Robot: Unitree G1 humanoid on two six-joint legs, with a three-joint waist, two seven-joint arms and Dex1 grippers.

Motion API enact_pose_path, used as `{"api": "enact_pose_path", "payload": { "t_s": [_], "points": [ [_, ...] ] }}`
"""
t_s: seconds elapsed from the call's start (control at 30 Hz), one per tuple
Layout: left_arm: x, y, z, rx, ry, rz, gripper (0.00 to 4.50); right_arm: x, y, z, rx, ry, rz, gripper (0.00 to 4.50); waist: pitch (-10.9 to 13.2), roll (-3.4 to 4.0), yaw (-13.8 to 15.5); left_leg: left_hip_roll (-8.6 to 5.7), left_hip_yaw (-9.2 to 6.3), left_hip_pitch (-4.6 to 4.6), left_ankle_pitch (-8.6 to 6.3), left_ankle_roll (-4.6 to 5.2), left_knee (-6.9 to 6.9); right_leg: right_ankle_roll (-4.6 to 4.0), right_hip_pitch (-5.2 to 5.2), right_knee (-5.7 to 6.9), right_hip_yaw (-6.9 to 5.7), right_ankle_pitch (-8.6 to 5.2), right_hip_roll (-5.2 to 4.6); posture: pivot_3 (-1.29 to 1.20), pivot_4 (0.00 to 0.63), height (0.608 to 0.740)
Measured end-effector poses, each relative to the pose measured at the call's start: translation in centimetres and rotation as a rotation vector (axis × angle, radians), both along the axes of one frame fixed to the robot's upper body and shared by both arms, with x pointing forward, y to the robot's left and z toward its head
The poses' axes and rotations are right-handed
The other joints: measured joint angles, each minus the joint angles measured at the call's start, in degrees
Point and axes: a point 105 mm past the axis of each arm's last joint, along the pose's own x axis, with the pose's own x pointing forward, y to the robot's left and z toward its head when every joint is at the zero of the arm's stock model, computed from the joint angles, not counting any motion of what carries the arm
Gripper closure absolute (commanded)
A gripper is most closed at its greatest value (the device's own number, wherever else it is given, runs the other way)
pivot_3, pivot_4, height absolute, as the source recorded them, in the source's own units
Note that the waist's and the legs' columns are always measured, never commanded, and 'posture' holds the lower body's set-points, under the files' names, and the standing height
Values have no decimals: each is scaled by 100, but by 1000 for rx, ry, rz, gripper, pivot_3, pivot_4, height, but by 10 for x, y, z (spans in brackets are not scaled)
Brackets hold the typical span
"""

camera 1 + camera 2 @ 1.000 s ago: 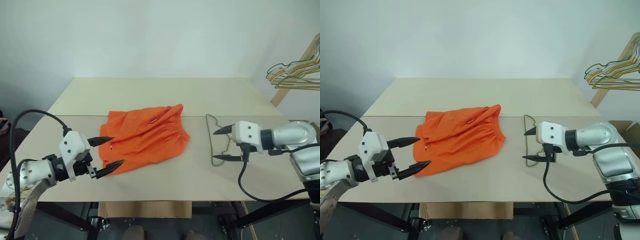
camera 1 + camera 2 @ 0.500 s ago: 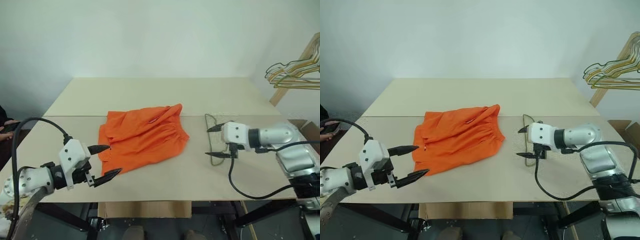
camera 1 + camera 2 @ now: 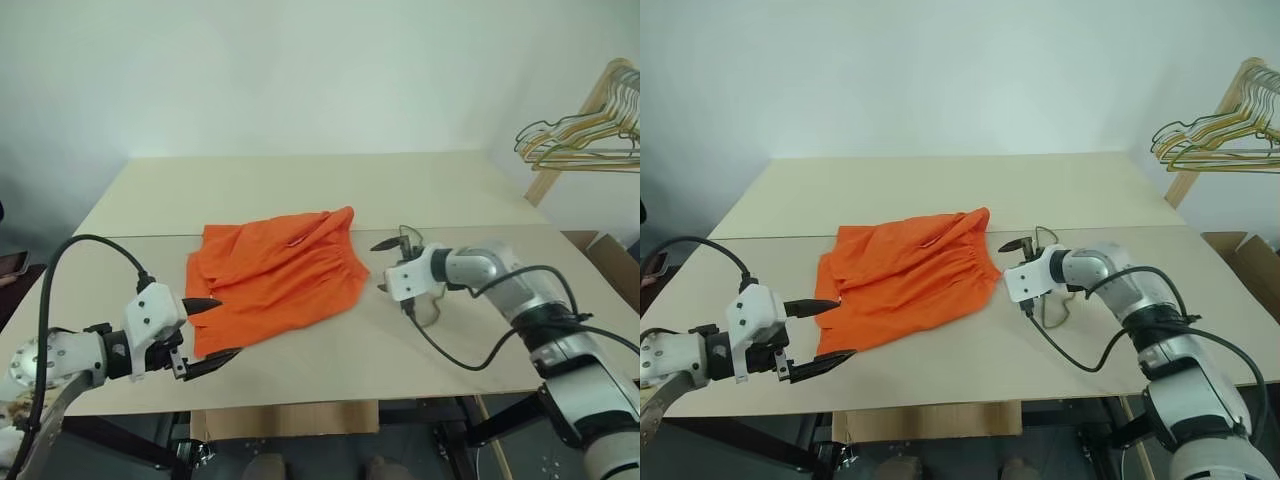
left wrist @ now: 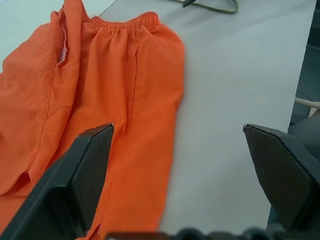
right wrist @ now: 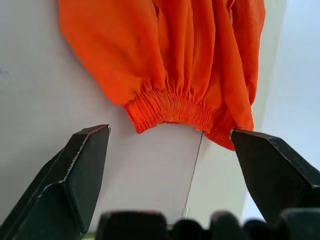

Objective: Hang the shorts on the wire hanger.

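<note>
Approaching stage: shorts (image 3: 275, 275) lie flat mid-table, hanger (image 3: 420, 285) just beside. Right gripper (image 5: 170, 165) faces the waistband, left gripper (image 4: 180, 165) the hem; fingers apart, empty. Next: clamp the waistband.

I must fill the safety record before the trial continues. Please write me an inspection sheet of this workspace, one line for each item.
Surface: pale beige table, two boards meeting at a seam, bare apart from the job's things.
Job's things: orange shorts lie crumpled and flat near the middle; the thin wire hanger lies flat beside their waistband, partly hidden under the right arm.
Clutter: nothing seen on the table.
Grippers: left pincer open at the shorts' near corner, holding nothing; right pincer open, facing the waistband, holding nothing.
Cables: a black cable loops over the left arm; another lies on the table by the right arm.
Surroundings: plain wall; spare wire hangers on a wooden rack.
</note>
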Motion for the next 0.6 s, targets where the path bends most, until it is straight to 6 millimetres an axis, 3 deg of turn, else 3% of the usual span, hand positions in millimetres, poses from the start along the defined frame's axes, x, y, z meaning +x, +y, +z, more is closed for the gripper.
{"api": "enact_pose_path", "payload": {
  "t_s": [0.23,0.47,0.6],
  "points": [
    [-14,-1,-10,-9,57,22,0,16,20,-16,-75,-85,48,52,0,0,-139,-1,-7,2,2,-3,-6,-8,-6,18,1,-4,-1,171,0,740],
    [-17,3,-17,6,72,57,0,19,41,-25,-92,-105,102,52,1,1,-149,-3,-11,31,6,-10,-8,-23,3,54,2,-15,-1,189,0,740],
    [-17,3,-17,4,70,62,0,19,47,-27,-107,-88,117,967,1,2,-149,-2,-13,31,6,-10,-8,-24,2,56,1,-16,-1,192,0,740]
  ]
}}
